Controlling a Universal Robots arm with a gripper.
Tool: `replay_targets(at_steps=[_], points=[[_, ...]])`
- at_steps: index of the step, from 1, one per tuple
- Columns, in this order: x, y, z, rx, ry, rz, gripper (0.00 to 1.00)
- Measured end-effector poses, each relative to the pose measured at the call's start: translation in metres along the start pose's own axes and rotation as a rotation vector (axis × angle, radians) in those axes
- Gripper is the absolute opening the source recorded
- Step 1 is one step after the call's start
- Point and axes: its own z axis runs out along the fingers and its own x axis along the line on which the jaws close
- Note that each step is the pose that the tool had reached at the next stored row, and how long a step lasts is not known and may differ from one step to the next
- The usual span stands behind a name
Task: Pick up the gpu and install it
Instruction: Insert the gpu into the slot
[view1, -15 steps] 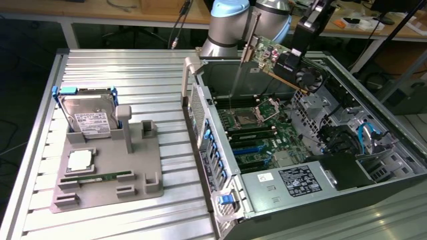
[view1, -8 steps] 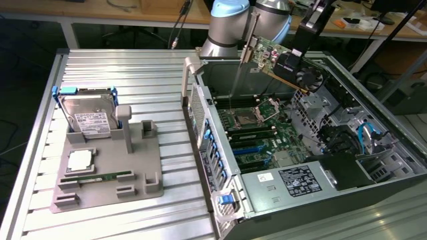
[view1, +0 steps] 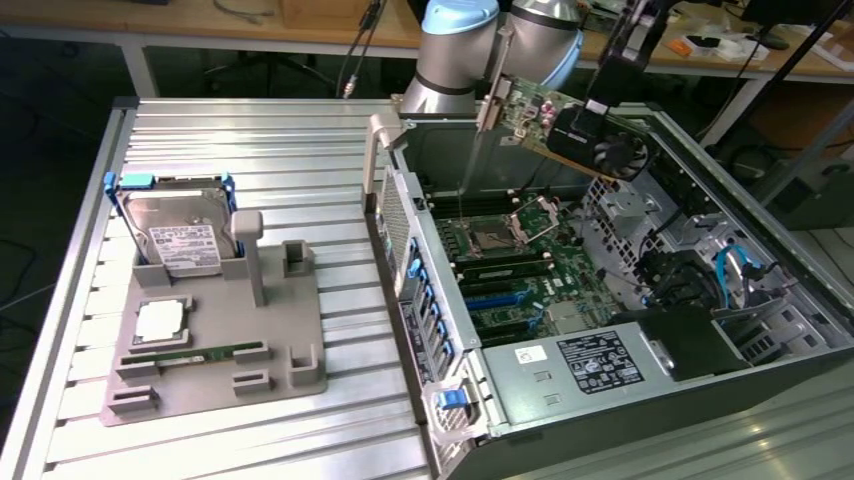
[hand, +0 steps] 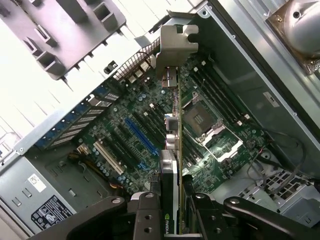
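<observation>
We see the jaws closed partway on the gpu (view1: 571, 126) (hand: 173, 150), one on each face of the card near its fan end. The card hangs tilted above the open computer case (view1: 400, 205), clear of the motherboard (view1: 514, 275), silver bracket toward the case's rear wall. The case lies on the ribbed metal counter (view1: 254, 130).

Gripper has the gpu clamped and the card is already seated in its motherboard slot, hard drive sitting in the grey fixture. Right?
Not quite. The gpu is not seated: the exterior view shows it held in the air above the open case, clear of the motherboard. The rest holds: the gripper is clamped on it and the hard drive sits in the grey fixture.
</observation>
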Motion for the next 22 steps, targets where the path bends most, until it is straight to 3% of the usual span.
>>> replay_targets(at_steps=[6,22], points=[[0.0000,0.0000,0.0000,-0.0008,0.0010,-0.094,0.27],[0.0000,0.0000,0.0000,-0.0016,0.0020,-0.192,0.27]])
